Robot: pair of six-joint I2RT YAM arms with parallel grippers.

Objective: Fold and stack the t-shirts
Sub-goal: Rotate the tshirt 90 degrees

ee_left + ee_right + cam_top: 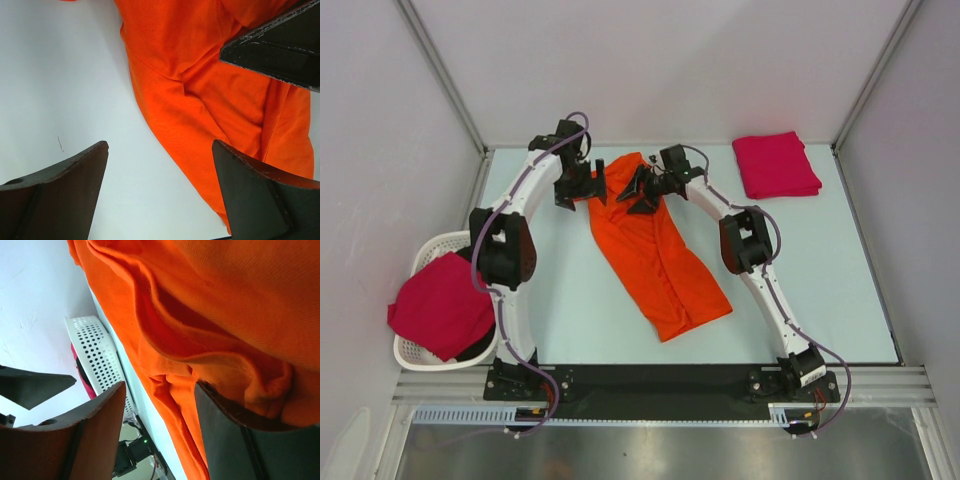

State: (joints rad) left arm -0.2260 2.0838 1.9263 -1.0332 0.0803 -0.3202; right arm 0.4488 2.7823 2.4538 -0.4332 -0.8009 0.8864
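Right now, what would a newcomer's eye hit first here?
The bright orange t-shirt lies crumpled and diagonal mid-table, with the left gripper and right gripper both open at its far end. Next come the folded crimson shirt at the far right corner and the draped crimson shirt hanging over the white basket at the left edge.

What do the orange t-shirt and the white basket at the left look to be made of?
The orange t-shirt looks like soft, matte knit cloth, probably cotton: it creases and bunches, and the right wrist view shows a fine weave and a stitched hem. The basket looks like rigid white plastic, perhaps slightly glossy: its wall holds its shape and has regular moulded rows of holes.
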